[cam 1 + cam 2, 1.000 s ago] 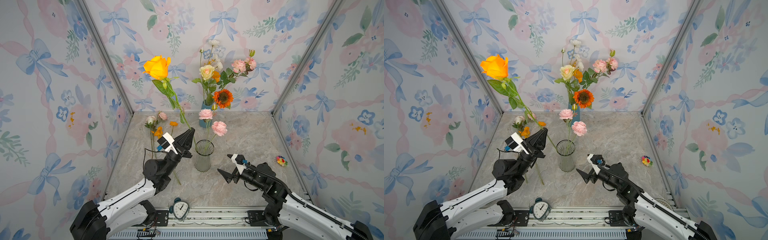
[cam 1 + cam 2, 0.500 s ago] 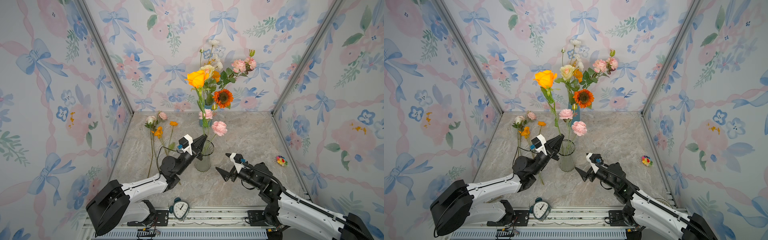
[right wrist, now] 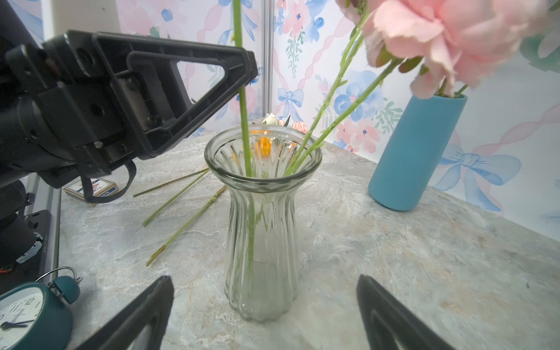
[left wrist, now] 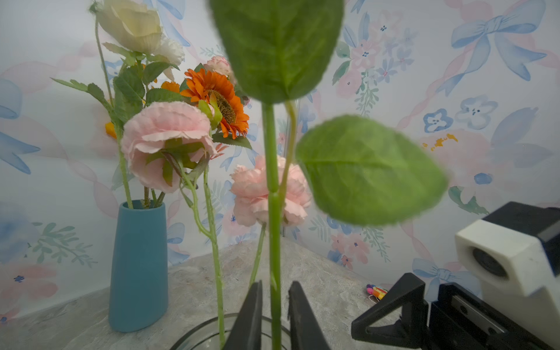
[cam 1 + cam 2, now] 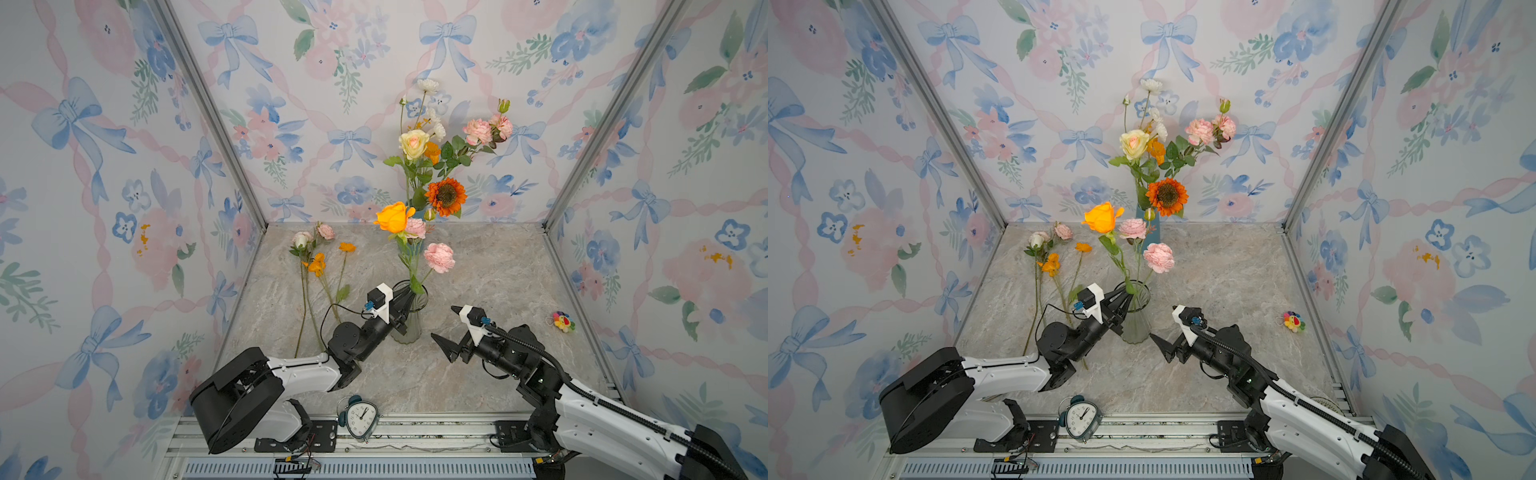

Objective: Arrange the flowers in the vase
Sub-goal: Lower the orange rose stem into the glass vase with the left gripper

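orange rose (image 5: 392,217): stem standing in ribbed clear glass vase (image 3: 262,212) | left gripper (image 4: 276,285): jaws slightly apart either side of stem | right gripper (image 5: 444,322): wide apart, empty | handling: likely light, stiff stem, top-heavy; hold below leaves

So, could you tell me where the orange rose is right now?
In both top views the orange rose stands centre, its stem in the glass vase beside two pink blooms, with the left gripper at the rim.
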{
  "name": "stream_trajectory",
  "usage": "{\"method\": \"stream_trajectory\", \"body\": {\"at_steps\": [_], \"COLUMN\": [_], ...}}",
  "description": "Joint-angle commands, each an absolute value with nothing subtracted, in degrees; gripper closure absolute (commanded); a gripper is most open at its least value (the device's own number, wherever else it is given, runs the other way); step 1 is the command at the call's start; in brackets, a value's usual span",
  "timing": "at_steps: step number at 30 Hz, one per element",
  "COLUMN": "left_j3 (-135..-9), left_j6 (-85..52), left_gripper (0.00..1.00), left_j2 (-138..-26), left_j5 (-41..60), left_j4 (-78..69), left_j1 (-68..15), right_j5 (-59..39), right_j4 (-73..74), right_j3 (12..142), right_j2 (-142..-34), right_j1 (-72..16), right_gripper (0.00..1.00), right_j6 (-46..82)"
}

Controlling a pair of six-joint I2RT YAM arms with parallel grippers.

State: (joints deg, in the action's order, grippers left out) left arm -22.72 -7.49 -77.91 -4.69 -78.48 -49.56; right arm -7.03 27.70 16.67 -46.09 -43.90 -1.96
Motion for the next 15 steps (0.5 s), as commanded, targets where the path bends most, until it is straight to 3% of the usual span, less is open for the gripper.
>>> {"method": "stream_trajectory", "body": {"at_steps": [1,10,15], "left_j3": [-21.9,-21.5,-24.7], "left_j6": [-7.1,-6.9,-8.2], "left_gripper": [0.78,0.62,0.57], "left_j2": [-78.2,-75.4,-67.7], "left_j5": [-5.6,-8.8,-13.1], "left_j4": [-80.9,-79.2,-60.8], "left_j1": [-49.8,-49.8,-49.7], "right_j5": [-6.8,-7.0,-7.8], "right_j4": [29.3,29.3,29.2], "right_j3": [16.5,16.7,16.5], "right_j2": [-46.4,-46.9,-46.3], "right_j1": [-43.4,-43.4,-43.4], "right_gripper": [0.03,0.03,0.03], "right_j6": [-1.8,-2.0,-2.0]}}
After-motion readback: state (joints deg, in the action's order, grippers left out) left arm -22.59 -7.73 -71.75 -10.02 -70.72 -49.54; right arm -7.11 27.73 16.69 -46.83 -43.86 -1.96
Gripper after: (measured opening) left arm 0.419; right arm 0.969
